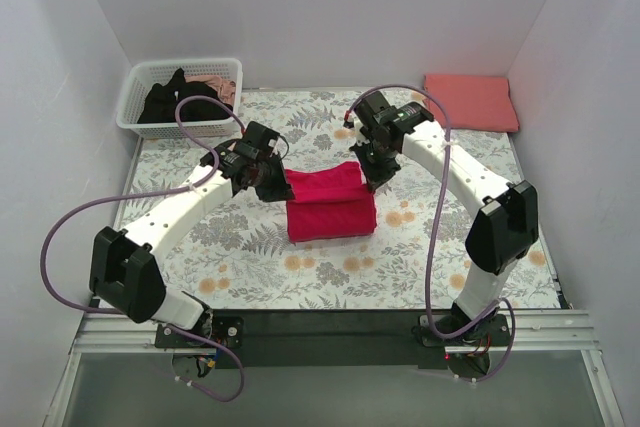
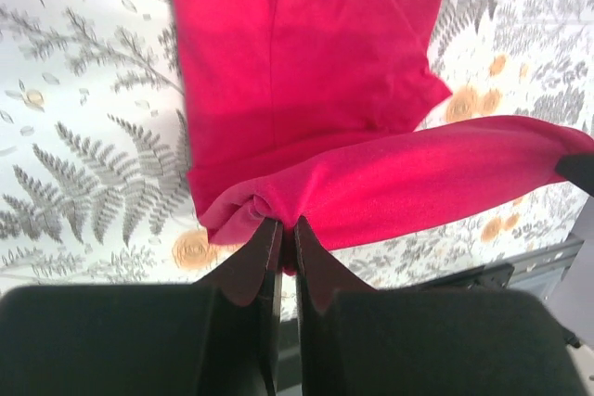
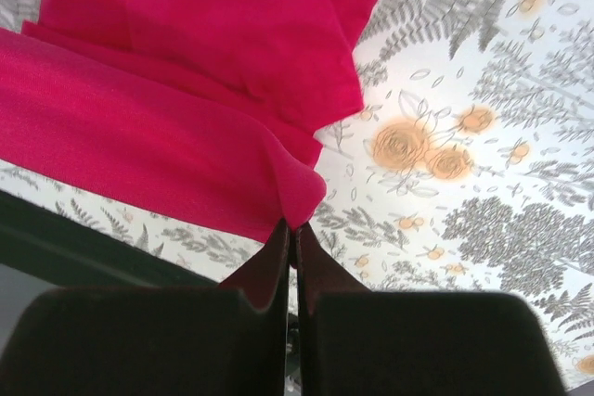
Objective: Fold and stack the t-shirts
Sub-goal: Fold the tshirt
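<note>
A floral cloth (image 1: 250, 257) covers the table, printed with grey ferns and orange roses on a pale ground. It lies flat, reaching nearly to the walls on the left, right and far sides. A white lattice basket (image 1: 133, 97) sits on its far left corner, close against the left wall (image 1: 60, 97). A black strip (image 1: 330, 325) runs along the cloth's near edge, and a metal rail (image 1: 555, 330) borders that strip on the near side. The back wall (image 1: 320, 7) and right wall (image 1: 600, 97) are plain white.
</note>
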Robot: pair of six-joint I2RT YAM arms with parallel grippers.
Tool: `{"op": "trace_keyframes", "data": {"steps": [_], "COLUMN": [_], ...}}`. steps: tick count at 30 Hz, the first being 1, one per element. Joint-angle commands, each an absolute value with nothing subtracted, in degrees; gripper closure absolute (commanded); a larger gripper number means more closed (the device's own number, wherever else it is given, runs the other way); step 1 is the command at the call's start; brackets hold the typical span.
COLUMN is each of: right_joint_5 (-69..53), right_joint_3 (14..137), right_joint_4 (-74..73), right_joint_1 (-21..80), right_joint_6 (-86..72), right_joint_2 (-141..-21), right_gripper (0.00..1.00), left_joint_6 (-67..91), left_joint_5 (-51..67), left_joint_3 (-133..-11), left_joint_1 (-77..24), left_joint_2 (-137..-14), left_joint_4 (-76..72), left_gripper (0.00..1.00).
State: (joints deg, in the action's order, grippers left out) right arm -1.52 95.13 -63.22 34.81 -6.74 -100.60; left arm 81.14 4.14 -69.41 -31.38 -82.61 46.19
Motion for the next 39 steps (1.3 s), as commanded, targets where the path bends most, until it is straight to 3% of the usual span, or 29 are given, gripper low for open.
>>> {"op": "trace_keyframes", "data": {"steps": [1,12,23,39], "right_joint_5": [2.2,3.4,7.0,8.2], "right_joint_3": [100.5,110.7,102.2,95.1], "right_joint_4": [-63.7,-59.8,-46.6,-38.6], "right_joint_1": [33.9,32.2,30.9,30.1], "right_joint_6": [-5.3,-4.9,-6.8,-8.0], "right_joint_2": [-103.2,-116.3,-116.9,-116.7], "right_gripper": [0.99,0.99,0.99,0.99], "left_joint_6": [78.2,75.6,74.2,75.9], "left_joint_5": [4.5,3.1,-1.7,-4.5], "left_joint_3": [-71.8,-72.9,-70.8,-66.2], "left_joint_1": [-28.9,-23.6,-23.2,-23.2], "left_joint_2": [-83.9,-95.1,-101.0,-104.6], "left_joint_4": [43.3,33.8,22.4,16.7], "left_gripper": [1.0,1.0,1.0,1.0]}}
